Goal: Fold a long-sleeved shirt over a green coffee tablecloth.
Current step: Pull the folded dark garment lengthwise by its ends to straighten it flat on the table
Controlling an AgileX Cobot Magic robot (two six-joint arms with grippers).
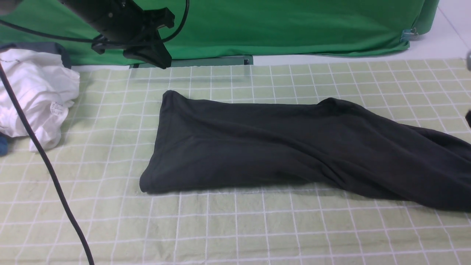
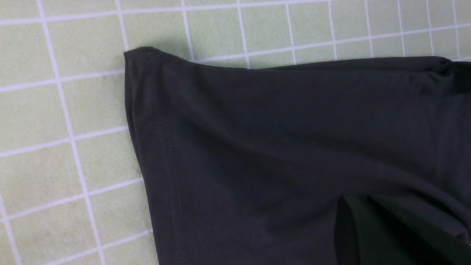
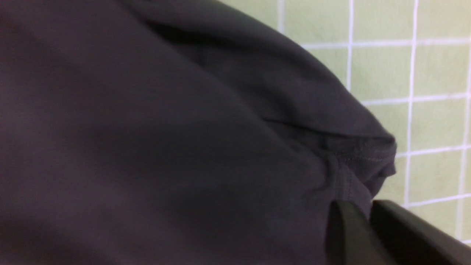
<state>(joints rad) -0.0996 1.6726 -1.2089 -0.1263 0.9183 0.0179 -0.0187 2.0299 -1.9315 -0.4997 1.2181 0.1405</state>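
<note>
The long-sleeved shirt (image 1: 279,151) lies as a long black band across the green coffee tablecloth (image 1: 228,228) and runs off the right edge of the front view. My left gripper (image 1: 156,60) hangs above the cloth behind the shirt's far left corner (image 2: 138,55). Its fingers (image 2: 349,228) are shut together with nothing between them. In the right wrist view my right gripper (image 3: 368,206) is at a hemmed edge of the shirt (image 3: 353,158), with nothing between its two nearly closed fingers, still above the fabric. No print shows.
A crumpled white garment (image 1: 33,95) lies at the left edge of the cloth. A black cable (image 1: 48,162) slants down in front of it. Plain deep green fabric (image 1: 276,25) hangs along the back, with a blue clip (image 1: 406,35) at its right corner.
</note>
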